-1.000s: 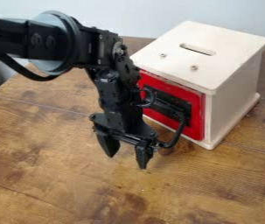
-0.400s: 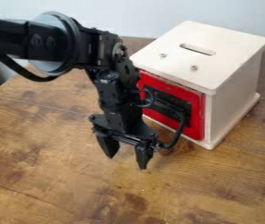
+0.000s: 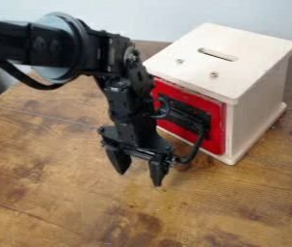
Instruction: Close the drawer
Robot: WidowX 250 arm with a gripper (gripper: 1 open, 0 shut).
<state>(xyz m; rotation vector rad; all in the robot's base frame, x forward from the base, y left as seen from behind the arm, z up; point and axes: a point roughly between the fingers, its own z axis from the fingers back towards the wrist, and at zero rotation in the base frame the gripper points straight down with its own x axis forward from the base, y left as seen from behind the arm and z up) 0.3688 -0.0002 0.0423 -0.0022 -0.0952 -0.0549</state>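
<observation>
The red drawer (image 3: 174, 96) with its black front plate (image 3: 187, 120) sits in the front face of the pale wooden box (image 3: 229, 77), nearly flush with it. Its black wire loop handle (image 3: 191, 147) hangs out in front, low down. My black gripper (image 3: 138, 167) points down at the table just in front of and left of the drawer, fingers spread apart and holding nothing. One fingertip (image 3: 160, 174) stands close to the wire handle; I cannot tell whether they touch.
The box stands on a worn wooden table (image 3: 58, 203). The box has a slot (image 3: 218, 54) on top. My black arm (image 3: 45, 48) reaches in from the upper left. A pale wall runs behind.
</observation>
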